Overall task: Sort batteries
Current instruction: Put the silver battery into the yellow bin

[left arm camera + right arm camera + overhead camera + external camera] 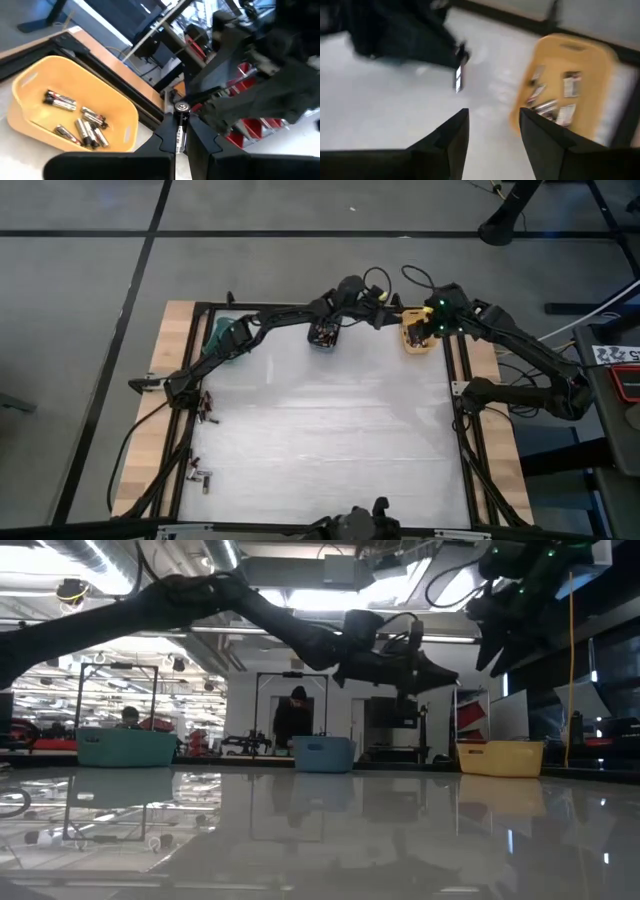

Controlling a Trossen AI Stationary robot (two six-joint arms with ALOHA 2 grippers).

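Batteries: one battery point(180, 131) is clamped upright in the left tool point(181, 134), raised beside the orange bin point(120, 107), where more cells point(85, 127) are seen. Right tool point(492, 132) is held half-spread, empty, near that bin.

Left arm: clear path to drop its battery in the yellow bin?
Probably yes. The left pincer is shut on a battery beside the yellow bin, whose top is open. The one risk is the right pincer, open and empty, close above the same bin.
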